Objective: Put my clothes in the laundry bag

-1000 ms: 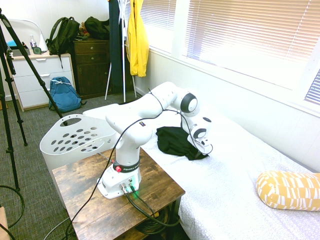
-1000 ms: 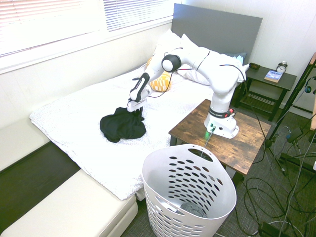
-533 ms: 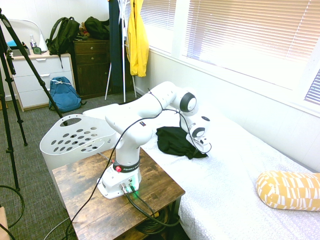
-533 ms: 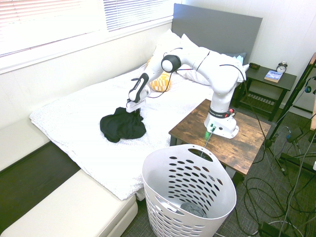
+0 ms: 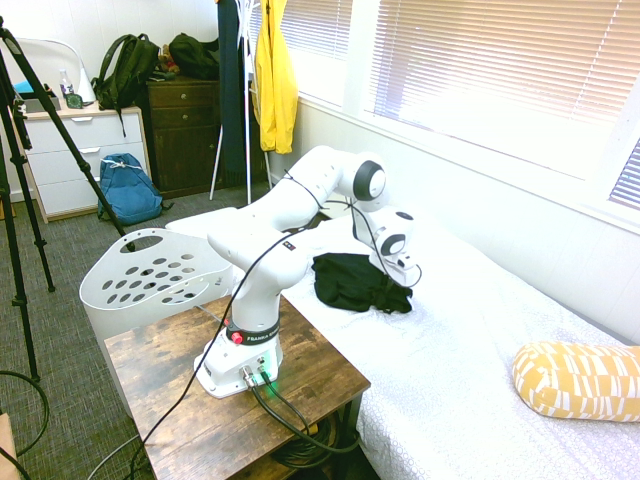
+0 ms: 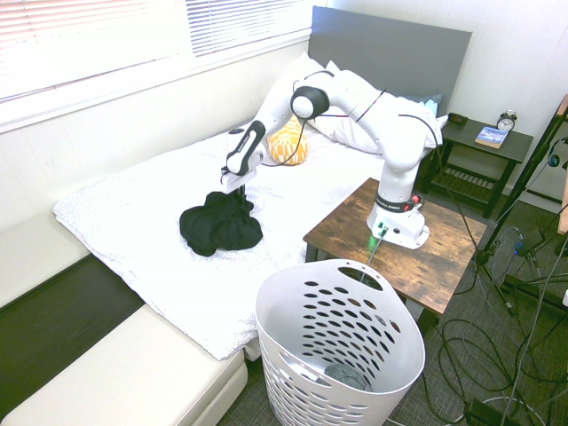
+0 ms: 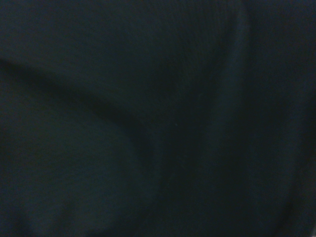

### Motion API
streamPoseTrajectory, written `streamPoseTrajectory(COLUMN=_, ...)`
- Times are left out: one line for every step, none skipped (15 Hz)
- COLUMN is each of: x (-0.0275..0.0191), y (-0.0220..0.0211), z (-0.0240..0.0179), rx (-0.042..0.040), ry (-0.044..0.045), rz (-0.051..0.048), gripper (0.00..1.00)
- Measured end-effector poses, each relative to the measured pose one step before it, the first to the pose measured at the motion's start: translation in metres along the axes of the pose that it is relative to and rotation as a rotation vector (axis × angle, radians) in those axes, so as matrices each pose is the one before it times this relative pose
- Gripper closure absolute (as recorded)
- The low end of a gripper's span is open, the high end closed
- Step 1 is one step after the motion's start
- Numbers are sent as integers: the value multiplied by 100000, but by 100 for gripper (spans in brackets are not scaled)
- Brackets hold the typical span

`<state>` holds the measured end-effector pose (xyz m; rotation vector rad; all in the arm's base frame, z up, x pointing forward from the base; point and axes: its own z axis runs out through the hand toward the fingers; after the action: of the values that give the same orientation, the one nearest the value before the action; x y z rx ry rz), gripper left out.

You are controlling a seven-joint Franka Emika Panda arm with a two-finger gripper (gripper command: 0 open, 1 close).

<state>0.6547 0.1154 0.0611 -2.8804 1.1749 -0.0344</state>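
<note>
Black soft fabric garment (image 6: 220, 226): lies rumpled on white-covered bed (image 6: 133, 200), across from brown wooden table (image 6: 355, 217); table = landmark. Rises to a small peak where pinched.

White-and-black two-finger gripper (image 6: 242, 191): clenched on black garment, grasping a bit of its top at the edge nearer the headboard. Points down, with most of the cloth resting on the bed.

White jointed arm (image 6: 382, 120): stands on the table, reaches out over the bed.

Wrist view: filled with dark cloth and soft folds, blurry; can't tell which part of the garment.

White plastic laundry basket with oval holes and cut-out handle (image 6: 342, 311): on floor just beside the table, open at top, apart from the garment. Holds something greyish (image 6: 346, 375) low inside; too unclear to name.

Also on bed: yellow-and-white patterned cushion (image 5: 580, 380), farther toward the headboard than the table. Grey flat headboard (image 6: 390, 53) at bed's end, past the table.

Dark nightstand (image 6: 484, 151): near the headboard, past the table, bears blue-and-white book (image 6: 491, 137) and round black alarm clock (image 6: 506, 121).

Well apart from the table, past the basket: blue fabric backpack (image 5: 130, 190) on floor, yellow jacket (image 5: 275, 85) hanging.
</note>
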Motion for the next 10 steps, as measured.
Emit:
streamPoseTrajectory(x=-636, y=-519, z=-2644, rx=461, ry=1750, rz=-917, gripper=100)
streamPoseTrajectory(x=-827, y=-559, z=-2576, rx=675, ry=1060, rz=-712, gripper=100)
streamPoseTrajectory(x=-964, y=-679, z=-2736, rx=1073, ry=884, rz=-896, gripper=100)
streamPoseTrajectory(x=-1074, y=-563, z=-2741, rx=621, ry=930, rz=-1121, gripper=100)
streamPoseTrajectory(x=-1080, y=-532, z=-2636, rx=152, ry=1407, rz=-1371, gripper=100)
streamPoseTrajectory(x=-1162, y=-519, z=-2820, rx=363, ry=1467, rz=-1203, gripper=100)
streamPoseTrajectory(x=-1012, y=-490, z=-2930, rx=435, ry=1318, rz=-1695, gripper=100)
streamPoseTrajectory(x=-982, y=-618, z=-3320, rx=567, ry=1103, rz=-1748, gripper=100)
streamPoseTrajectory(x=-881, y=-584, z=-3533, rx=866, ry=667, rz=-2053, gripper=100)
streamPoseTrajectory(x=-946, y=-503, z=-3839, rx=550, ry=1229, rz=-2385, gripper=100)
